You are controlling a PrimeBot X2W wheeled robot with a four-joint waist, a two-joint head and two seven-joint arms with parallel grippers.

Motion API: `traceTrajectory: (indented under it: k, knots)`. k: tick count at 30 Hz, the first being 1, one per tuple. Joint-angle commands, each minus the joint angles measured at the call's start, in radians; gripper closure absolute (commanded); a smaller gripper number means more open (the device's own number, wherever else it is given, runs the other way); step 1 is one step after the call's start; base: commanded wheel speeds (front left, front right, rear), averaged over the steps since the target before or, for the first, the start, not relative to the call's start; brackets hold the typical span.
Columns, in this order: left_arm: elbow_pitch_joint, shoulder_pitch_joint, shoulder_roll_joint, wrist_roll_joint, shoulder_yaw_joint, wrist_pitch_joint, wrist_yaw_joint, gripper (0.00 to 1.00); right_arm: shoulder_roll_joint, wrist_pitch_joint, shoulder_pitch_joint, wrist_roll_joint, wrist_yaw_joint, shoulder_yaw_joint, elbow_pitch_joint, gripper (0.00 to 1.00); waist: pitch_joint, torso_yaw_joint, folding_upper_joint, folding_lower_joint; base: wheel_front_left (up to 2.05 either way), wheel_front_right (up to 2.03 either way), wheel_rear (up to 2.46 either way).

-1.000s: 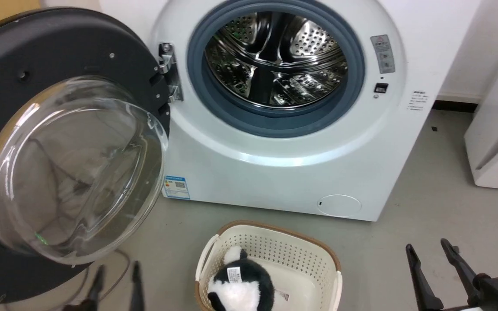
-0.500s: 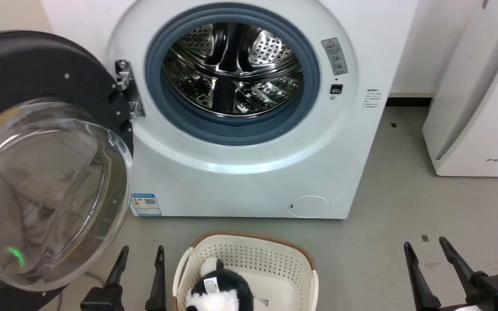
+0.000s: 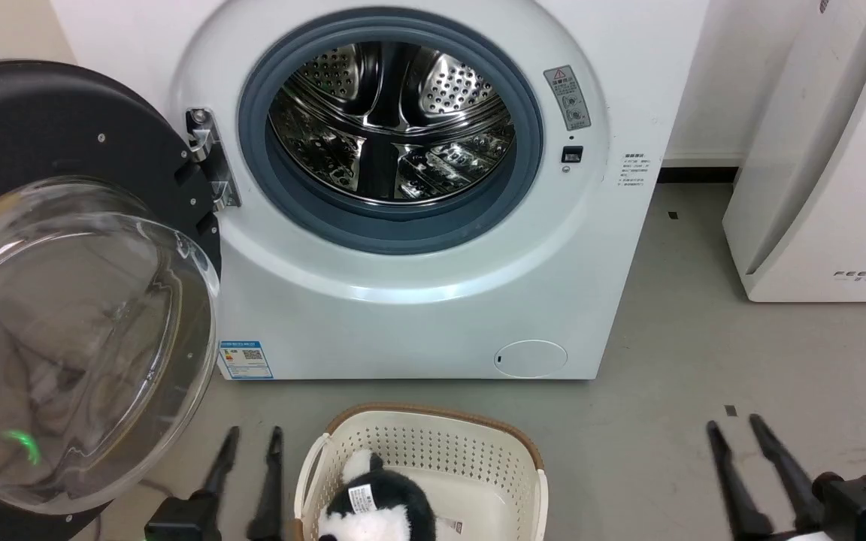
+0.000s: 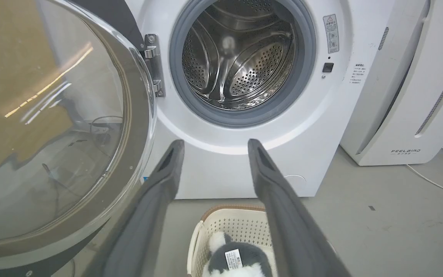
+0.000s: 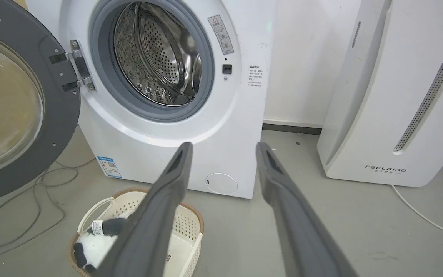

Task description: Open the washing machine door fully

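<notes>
The washing machine door stands wide open, hung on the hinge at the left edge of the washing machine, its glass bowl bulging out into the room and the steel drum uncovered. On the floor before the machine sits a perforated basket holding a panda toy, between the left gripper and the right gripper — both with fingers apart and empty.
</notes>
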Motion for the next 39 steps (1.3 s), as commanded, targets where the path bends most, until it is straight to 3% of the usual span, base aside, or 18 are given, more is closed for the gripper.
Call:
traceTrajectory:
  k: [1,39]
  knots:
    - [0.000,0.000,0.000,0.000,0.000,0.000,0.000,1.00,0.000,0.000,0.000,0.000,0.000,0.000,0.000,1.00,0.000,0.000,-0.0001,0.0000,0.00,0.00,0.00]
    - [0.001,-0.035,-0.056,0.082,0.075,0.061,-0.058,1.00,0.001,-0.004,-0.060,-0.024,0.000,0.010,0.057,1.00,0.012,-0.001,-0.0001,0.0000,0.00,0.00,0.00]
